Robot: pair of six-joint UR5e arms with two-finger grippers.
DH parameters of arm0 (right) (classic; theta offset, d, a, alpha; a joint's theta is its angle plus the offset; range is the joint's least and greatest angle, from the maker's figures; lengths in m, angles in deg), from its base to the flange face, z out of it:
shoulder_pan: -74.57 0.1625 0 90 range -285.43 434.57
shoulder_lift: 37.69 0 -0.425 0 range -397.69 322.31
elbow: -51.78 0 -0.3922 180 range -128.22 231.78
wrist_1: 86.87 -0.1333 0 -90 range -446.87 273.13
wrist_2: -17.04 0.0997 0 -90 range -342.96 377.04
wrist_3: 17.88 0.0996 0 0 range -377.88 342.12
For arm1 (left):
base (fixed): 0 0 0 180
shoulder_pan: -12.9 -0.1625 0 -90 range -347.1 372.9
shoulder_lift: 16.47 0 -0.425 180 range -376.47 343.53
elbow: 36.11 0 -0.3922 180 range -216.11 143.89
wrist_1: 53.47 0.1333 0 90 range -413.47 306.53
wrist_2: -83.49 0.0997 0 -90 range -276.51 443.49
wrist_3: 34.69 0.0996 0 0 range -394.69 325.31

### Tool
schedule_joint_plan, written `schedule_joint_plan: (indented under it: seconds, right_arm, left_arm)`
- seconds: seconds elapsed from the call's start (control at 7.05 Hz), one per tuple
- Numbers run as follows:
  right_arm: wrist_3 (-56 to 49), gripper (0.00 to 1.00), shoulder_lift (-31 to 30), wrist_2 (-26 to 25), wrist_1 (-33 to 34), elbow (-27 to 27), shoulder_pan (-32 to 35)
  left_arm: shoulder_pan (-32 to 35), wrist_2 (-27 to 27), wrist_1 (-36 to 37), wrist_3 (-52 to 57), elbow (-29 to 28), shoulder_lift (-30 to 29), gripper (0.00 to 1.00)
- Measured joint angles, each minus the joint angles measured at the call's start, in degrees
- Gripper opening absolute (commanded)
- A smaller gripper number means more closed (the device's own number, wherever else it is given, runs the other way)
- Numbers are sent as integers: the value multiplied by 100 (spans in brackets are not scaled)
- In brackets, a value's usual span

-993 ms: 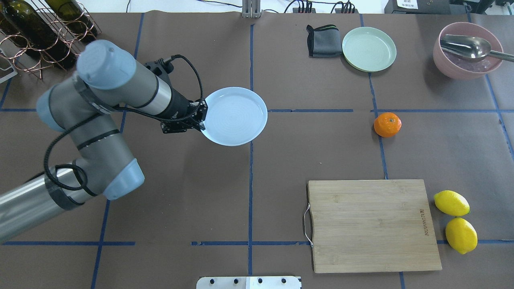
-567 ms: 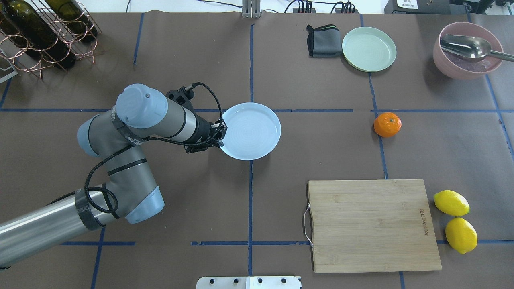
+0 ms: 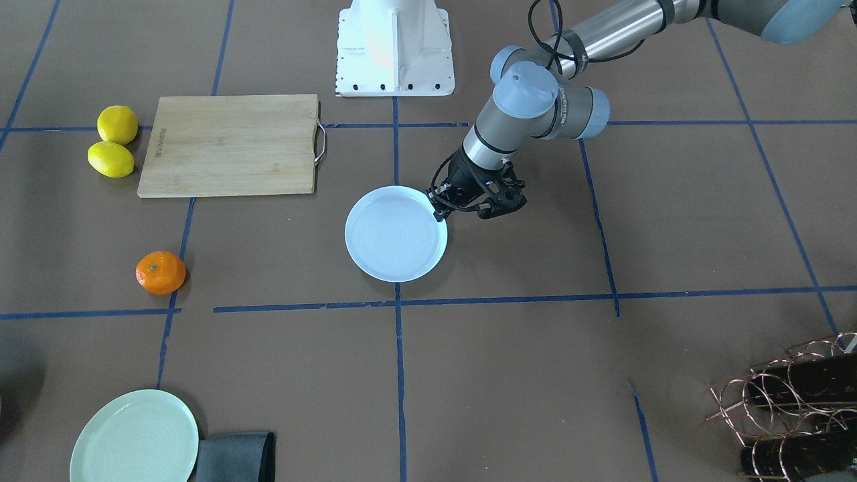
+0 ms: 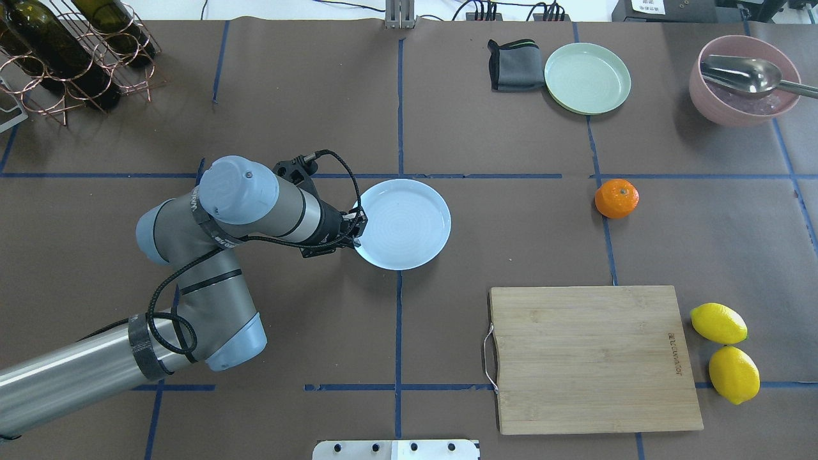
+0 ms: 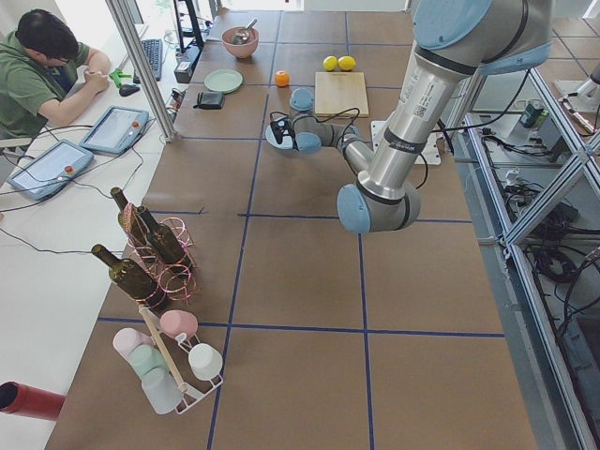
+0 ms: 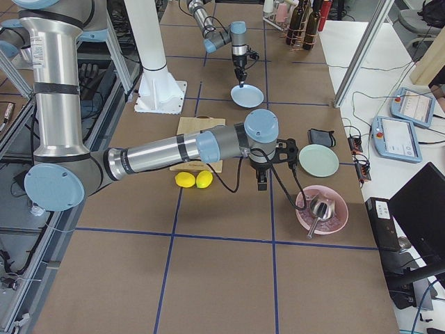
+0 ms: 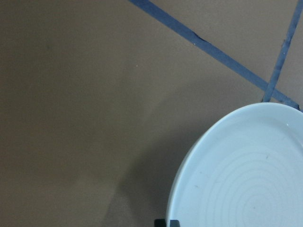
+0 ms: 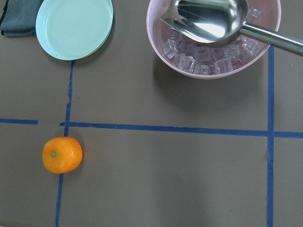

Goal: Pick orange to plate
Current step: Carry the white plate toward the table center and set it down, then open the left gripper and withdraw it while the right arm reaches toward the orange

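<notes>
Overhead, the left pincer [image 4: 356,231] pinches the plate [image 4: 409,220] by its left rim at mid-frame, the orange [image 4: 617,198] sits well rightward, and the right pincer [image 6: 263,182] cannot be judged wide or narrow.

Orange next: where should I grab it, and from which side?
Come straight down on the orange and close across its widest girth. It sits stem-up and slightly flattened on the table, with nothing touching it.
</notes>
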Motion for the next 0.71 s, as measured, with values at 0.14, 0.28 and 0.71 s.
schedule_joint_plan:
  seconds: [0.14, 0.28, 0.71]
  right_arm:
    - [22, 100, 9, -2, -4, 4, -21]
    - [60, 100, 23, -6, -14, 12, -72]
    - [519, 100, 95, -76, -63, 125, -555]
  left_arm:
    - [24, 9, 7, 124, 6, 17, 100]
    - [87, 18, 20, 198, 32, 30, 100]
    - [414, -8, 429, 698, 385, 154, 100]
